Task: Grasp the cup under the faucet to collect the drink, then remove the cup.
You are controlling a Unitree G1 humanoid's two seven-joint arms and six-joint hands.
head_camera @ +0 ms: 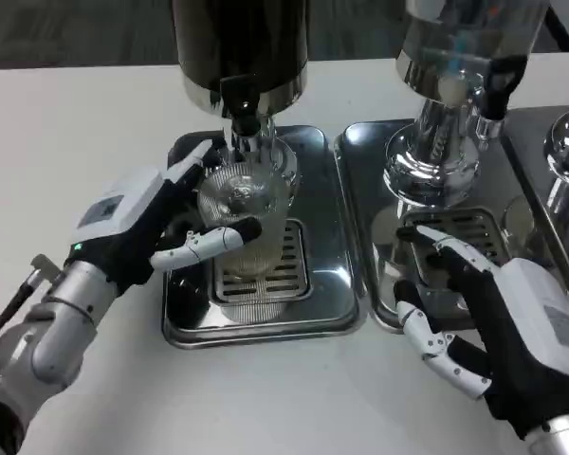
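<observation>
A clear ribbed cup (245, 210) stands on the grate of the left drip tray (266, 327), right under the black faucet (244, 116) of the dark dispenser (239, 47). My left hand (156, 223) is letting go of the cup from its left, fingers opening around its side and front. My right hand (498, 327) hovers open over the front of the second drip tray (360, 171), fingers spread, holding nothing.
A second dispenser on a chrome stand (434, 142) rises at the back right over its own grate (460, 232). A third chrome unit (567, 152) sits at the far right edge. White table (76, 123) stretches to the left and front.
</observation>
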